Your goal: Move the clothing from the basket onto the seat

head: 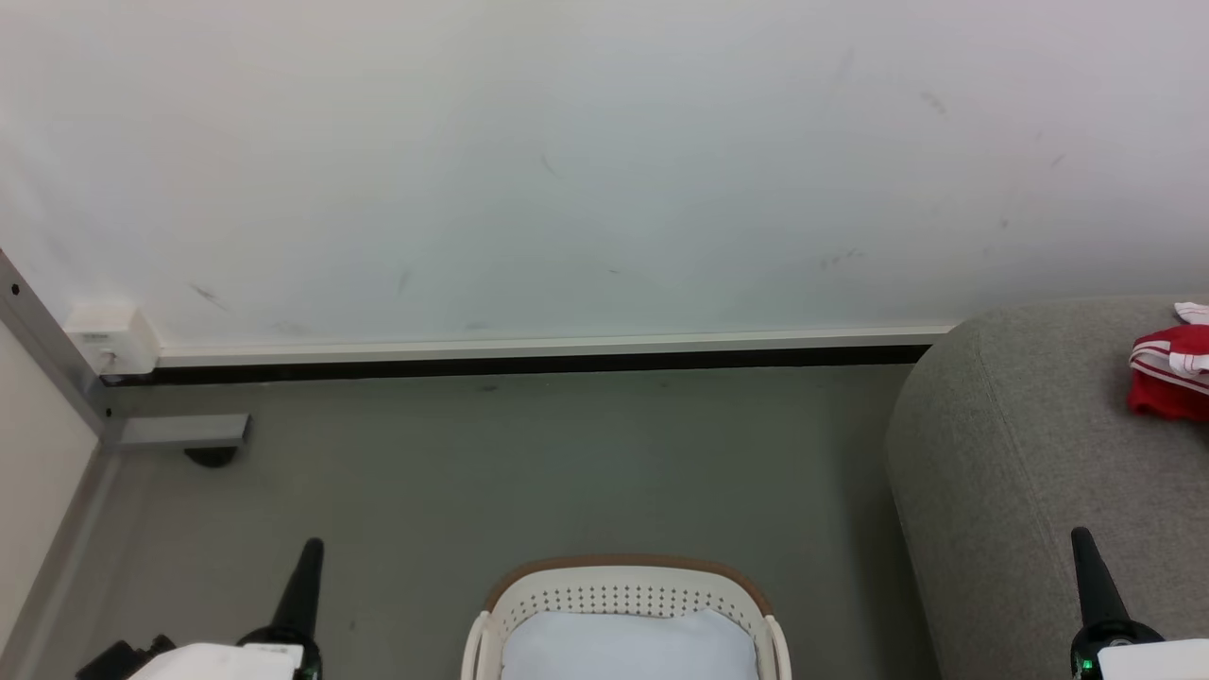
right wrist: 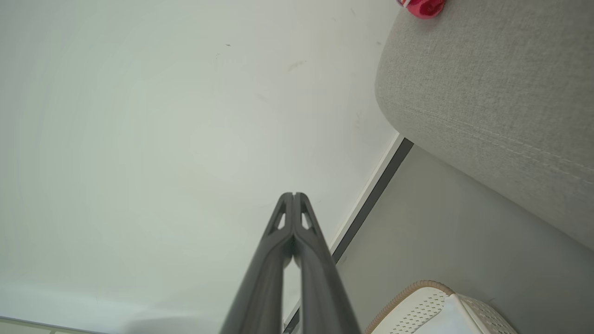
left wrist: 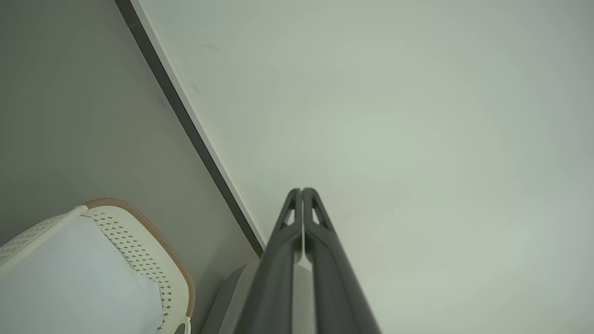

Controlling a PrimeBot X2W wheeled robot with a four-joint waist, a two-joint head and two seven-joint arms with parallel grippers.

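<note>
Between basket [head: 623,567] and seat [head: 1020,453], open floor [head: 831,510]; left pincer [head: 312,552], right pincer [head: 1082,543] clenched empty.

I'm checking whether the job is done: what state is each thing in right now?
Clothing: bunched up, lying on the sofa.
Basket: upright on the floor, holding a pale pad.
Sofa: carrying the clothing.
Left hand: shut, empty.
Right hand: shut, empty.

One basket [head: 623,565], seat [head: 1020,453], maybe one garment [head: 1169,389].
</note>
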